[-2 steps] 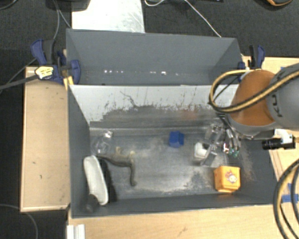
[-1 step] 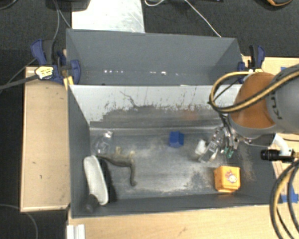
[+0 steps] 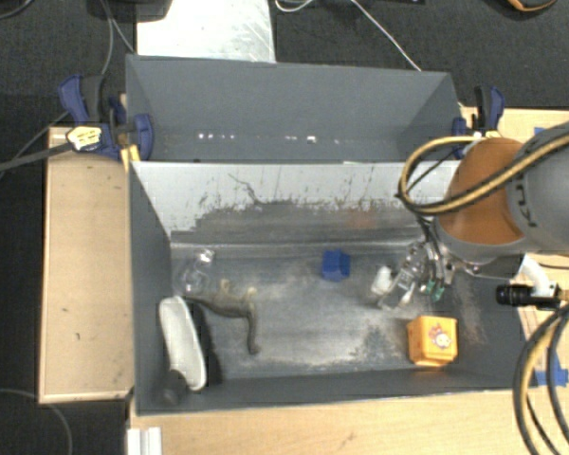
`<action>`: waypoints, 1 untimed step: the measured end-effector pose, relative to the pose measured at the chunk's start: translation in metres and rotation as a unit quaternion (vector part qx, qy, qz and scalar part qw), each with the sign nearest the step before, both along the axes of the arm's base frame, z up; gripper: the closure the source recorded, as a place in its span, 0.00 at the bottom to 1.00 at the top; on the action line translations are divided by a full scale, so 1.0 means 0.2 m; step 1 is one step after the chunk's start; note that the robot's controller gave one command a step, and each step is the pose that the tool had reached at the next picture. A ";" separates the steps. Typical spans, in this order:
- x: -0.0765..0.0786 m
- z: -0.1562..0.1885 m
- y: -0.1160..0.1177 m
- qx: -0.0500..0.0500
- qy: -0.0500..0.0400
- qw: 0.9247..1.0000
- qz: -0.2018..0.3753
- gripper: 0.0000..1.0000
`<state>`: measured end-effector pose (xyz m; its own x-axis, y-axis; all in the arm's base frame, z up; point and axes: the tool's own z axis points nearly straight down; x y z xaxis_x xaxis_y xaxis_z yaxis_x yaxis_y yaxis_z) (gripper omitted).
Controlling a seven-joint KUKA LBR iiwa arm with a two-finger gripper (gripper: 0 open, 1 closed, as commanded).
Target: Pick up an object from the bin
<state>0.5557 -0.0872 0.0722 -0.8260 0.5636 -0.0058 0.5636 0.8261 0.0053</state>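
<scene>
Small white piece (image 3: 383, 280): lies on the floor of the bin (image 3: 294, 112), right of middle, just beside the end effector (image 3: 408, 287) on its left side in the view. Whether the two touch cannot be told.

End effector: low over the bin floor at the right, below the arm's orange cover (image 3: 484, 202). Whether it is spread or pressed together cannot be told.

Blue block (image 3: 335, 266): near the white piece, to its left and apart from it.

Orange box (image 3: 431, 339): pale label on top, by the front wall, near the end effector and apart from it.

White oblong thing (image 3: 182, 341): front left corner, lying along the left wall.

Clear plastic piece (image 3: 194, 275): just behind the white oblong thing.

Dark curved strip (image 3: 239, 316): just right of the white oblong thing.
</scene>
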 end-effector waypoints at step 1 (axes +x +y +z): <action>-0.01 0.02 0.00 0.000 0.001 1.000 0.001 1.00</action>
<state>0.5545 -0.0871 0.0752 -0.8268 0.5624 -0.0046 0.5624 0.8269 0.0039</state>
